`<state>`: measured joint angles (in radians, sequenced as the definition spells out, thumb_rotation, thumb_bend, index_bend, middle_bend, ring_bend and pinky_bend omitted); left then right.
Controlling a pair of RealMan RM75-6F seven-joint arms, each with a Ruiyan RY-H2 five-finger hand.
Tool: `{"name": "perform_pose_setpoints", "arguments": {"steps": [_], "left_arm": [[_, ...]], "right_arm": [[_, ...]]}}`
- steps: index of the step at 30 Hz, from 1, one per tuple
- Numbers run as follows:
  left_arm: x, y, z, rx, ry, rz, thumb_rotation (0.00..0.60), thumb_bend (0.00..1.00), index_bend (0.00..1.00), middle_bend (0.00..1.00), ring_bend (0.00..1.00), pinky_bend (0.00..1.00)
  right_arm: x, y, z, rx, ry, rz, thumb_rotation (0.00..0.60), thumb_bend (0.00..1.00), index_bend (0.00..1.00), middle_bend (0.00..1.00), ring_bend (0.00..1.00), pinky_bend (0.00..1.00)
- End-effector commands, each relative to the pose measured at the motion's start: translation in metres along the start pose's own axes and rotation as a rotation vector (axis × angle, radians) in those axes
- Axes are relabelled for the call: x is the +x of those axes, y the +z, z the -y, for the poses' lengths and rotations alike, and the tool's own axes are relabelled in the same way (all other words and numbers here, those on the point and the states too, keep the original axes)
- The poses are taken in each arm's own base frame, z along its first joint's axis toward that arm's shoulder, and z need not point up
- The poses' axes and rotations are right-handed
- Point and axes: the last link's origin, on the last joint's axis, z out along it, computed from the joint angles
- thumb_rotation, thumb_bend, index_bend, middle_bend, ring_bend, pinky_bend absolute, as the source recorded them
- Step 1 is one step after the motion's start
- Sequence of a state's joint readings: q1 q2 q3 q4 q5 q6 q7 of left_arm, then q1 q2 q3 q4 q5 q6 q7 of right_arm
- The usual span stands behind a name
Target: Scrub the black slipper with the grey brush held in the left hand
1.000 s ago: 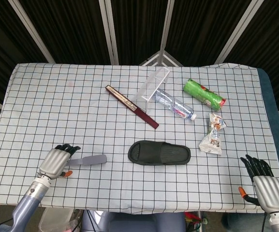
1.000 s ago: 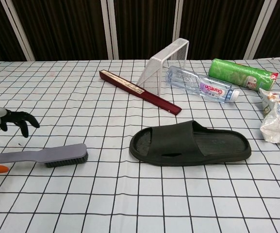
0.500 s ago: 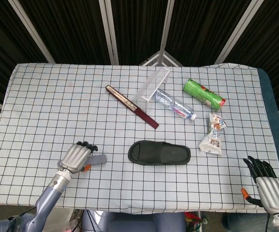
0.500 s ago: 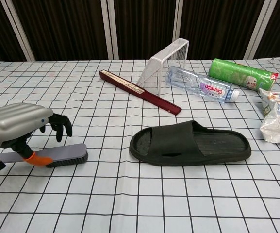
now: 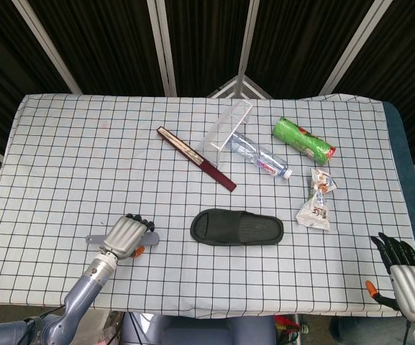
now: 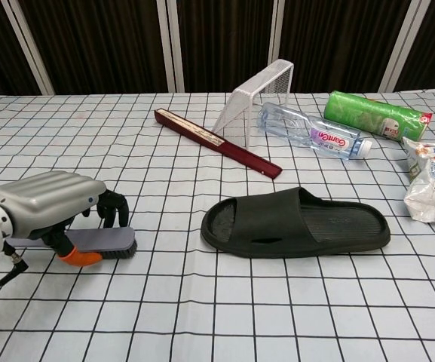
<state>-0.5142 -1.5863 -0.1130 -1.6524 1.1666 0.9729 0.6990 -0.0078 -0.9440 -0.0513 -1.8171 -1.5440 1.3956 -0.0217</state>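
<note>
My right hand [image 5: 406, 269] sits at the near edge of the checked white tablecloth [image 5: 85, 165], at about 4 o'clock from the table's middle, its dark fingers spread and holding nothing; only the head view shows it.

My left hand [image 6: 47, 205] is low at 8 o'clock, its silver back arched over the grey plastic brush with dark bristles [image 6: 108, 242]. The black fingers [image 6: 113, 207] curl down over the far side of the brush and the orange thumb tip presses at its near side, bristles down on the cloth. I cannot tell whether that is a firm grip or just a hand resting on the brush. In the head view the handle end pokes out to the left of my hand.

The black rubber slipper [image 6: 298, 222] lies sole down near the middle, at 3 o'clock from the brush and apart from it, its toe pointing left.

At 3 o'clock from the slipper, a crumpled white snack wrapper [image 5: 317, 203]. Further off at 12 o'clock, a long dark-red flat box [image 5: 195, 158] lies on a slant, then a white wire rack [image 6: 253, 101] tipped on its side, a clear plastic water bottle [image 6: 315, 136] lying beside it, and at 2 o'clock a green crisp tube [image 6: 368, 113] on its side.
</note>
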Motion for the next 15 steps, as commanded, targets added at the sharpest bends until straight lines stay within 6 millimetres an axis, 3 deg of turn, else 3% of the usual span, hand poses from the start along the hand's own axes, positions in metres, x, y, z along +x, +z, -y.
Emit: {"name": "perform_pose_setpoints", "arguments": {"steps": [1,15], "left_arm": [[-0.0003,0.0005,-0.001,0.001,0.007,0.004,0.6,0.41,0.4,0.47,0.34,0.38],[0.0051,0.0023,-0.0067,-0.021,0.014,-0.007,0.6,0.61,0.58,0.6,0.47,0.52]], "right_arm": [[0.0003,-0.0005,-0.0003,0.001,0.002,0.0,0.581,0.39,0.0,0.0,0.0,0.0],[0.0001,0.0001,-0.0007,0.001,0.002,0.003,0.584,0.39,0.0,0.0,0.0,0.0]]}}
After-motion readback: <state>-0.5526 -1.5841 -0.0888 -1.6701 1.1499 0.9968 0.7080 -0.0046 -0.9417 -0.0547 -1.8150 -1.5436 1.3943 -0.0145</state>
